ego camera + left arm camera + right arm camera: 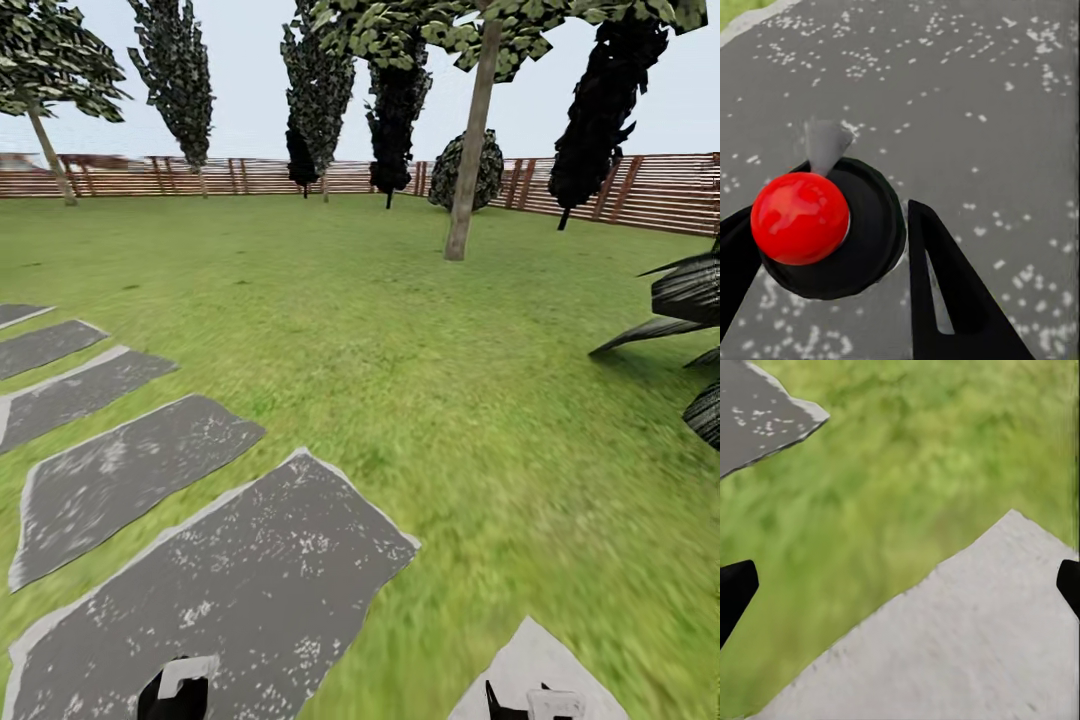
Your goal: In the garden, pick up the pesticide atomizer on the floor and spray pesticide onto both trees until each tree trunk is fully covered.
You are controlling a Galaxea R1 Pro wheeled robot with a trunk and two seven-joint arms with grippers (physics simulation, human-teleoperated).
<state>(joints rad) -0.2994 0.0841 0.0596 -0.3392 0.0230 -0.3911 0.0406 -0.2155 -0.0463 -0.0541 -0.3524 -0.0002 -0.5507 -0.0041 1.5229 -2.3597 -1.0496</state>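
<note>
— What is lying ahead of the robot?

— A wide green lawn (420, 330) is stretching to a brown slatted wooden fence (660, 190) that is closing off the far edge. One thick, pale, column-like tree trunk (470, 150) is rising from the grass toward the far right of the lawn, and nothing is standing between it and the robot. A second, slimmer leaning trunk (50, 155) is standing by the fence at the far left corner.

— Anything else out there?

— About four dark cypress-like trees (180, 80) are lining the fence, a rounded bush (468, 170) is sitting behind the thick trunk, and dark palm fronds (690, 300) are poking in from the right edge. Five grey stepping stones (230, 580) are running along the lawn's left side, with a paler slab (530, 670) at the near edge.

— And the atomizer?

— The left gripper (832, 247) is pinching the pesticide atomizer (832, 225), its red cap (799, 217) facing the wrist camera, above a speckled grey stone (967, 90).

— The right gripper?

— The right gripper (900, 585) is spread wide, hanging over the pale slab (967, 645) and grass (915, 457).
</note>
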